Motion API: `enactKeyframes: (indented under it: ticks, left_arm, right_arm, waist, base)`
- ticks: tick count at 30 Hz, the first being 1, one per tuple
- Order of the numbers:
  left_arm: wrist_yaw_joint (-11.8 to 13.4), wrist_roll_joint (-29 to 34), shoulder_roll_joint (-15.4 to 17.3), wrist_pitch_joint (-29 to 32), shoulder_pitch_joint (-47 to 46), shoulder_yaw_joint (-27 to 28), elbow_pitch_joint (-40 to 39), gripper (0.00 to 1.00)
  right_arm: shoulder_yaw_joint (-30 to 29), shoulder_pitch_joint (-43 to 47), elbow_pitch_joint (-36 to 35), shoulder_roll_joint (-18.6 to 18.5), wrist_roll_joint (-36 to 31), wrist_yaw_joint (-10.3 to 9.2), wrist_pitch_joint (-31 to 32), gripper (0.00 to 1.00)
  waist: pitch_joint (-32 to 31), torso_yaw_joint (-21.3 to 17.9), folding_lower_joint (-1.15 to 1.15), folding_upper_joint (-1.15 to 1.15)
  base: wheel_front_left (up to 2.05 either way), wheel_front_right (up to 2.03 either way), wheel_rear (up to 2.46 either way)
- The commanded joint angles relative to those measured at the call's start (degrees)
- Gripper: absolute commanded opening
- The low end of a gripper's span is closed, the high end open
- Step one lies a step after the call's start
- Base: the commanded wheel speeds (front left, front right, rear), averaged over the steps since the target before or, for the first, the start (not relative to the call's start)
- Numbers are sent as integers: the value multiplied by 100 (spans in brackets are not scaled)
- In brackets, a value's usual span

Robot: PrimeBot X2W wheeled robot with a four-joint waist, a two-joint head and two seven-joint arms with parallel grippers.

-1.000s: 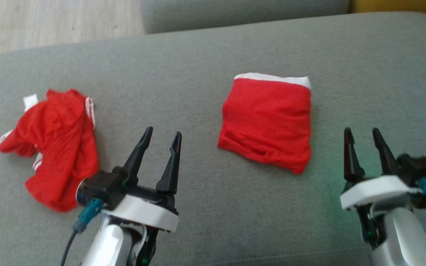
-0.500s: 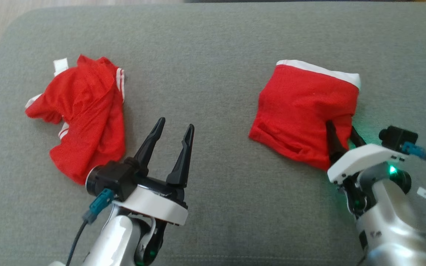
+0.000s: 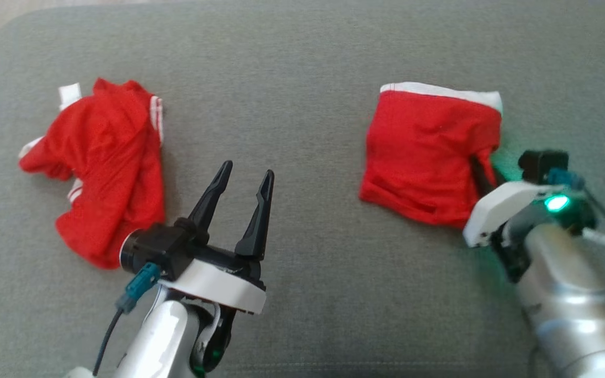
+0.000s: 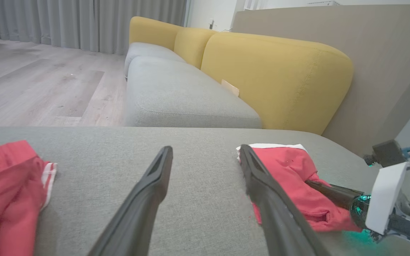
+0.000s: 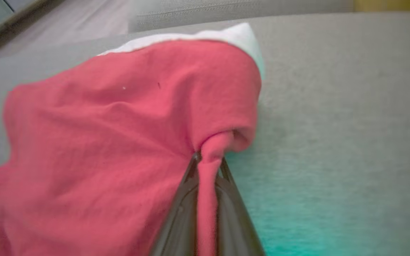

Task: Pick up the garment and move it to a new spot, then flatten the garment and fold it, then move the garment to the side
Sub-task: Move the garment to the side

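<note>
The garment (image 3: 423, 152) is red with a white waistband and lies folded on the grey cushion (image 3: 302, 68), right of centre. My right gripper (image 3: 478, 165) is shut on its right edge, and a fold of red cloth is pinched between the fingers in the right wrist view (image 5: 208, 156). The cloth (image 5: 119, 135) bunches up toward that pinch. My left gripper (image 3: 247, 170) hovers open over bare cushion between the two red pieces, holding nothing. In the left wrist view, the garment (image 4: 290, 170) and my right gripper (image 4: 310, 182) appear beyond my left gripper (image 4: 205, 149).
A second red garment with white stripes (image 3: 103, 163) lies crumpled at the left of the cushion, and shows again in the left wrist view (image 4: 2, 185). A grey sofa seat (image 4: 176, 92) with yellow backs (image 4: 276, 71) stands behind. Wood floor (image 4: 30, 89) lies far left.
My right gripper moved forward to the folded garment's right edge and shut on it, bunching the cloth. The head camera shifted. My left gripper stayed open in place.
</note>
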Motion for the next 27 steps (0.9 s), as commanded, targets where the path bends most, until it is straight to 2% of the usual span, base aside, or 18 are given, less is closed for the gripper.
enactKeyframes:
  ticks: [1,6,13,18,19,23,27]
  left_arm:
    - [5,-29,12,-70,-260,178,-222,100]
    - [17,-78,12,-70,-413,60,-302,100]
    - [23,-184,12,-70,-570,-44,-367,100]
    - [44,-247,12,-70,-653,-79,-403,100]
    - [44,-247,12,-70,-653,-79,-403,100]
    - [40,-267,12,-70,-705,-78,-428,100]
    - [36,-266,12,-70,-745,-67,-435,100]
  right_arm:
    - [257,-214,-229,-275,-148,-4,87,0]
    - [1176,-323,-695,-1407,-265,-4,619,0]
    - [2746,-413,-1571,-3596,427,-4,1443,0]
    - [3263,-520,-1939,-4869,818,-4,1828,0]
    - [3263,-520,-1939,-4869,818,-4,1828,0]
    - [3347,-603,-1895,-5423,1008,-4,1988,0]
    - [3232,-643,-1693,-5580,1170,-4,2134,0]
  waist:
    - [55,-75,0,0]
    - [252,-87,0,0]
    - [523,73,0,0]
    - [672,211,0,0]
    - [672,211,0,0]
    - [775,284,0,0]
    - [856,319,0,0]
  base:
    - [0,0,0]
    - [0,0,0]
    - [0,0,0]
    - [0,0,0]
    - [0,0,0]
    - [0,0,0]
    - [0,0,0]
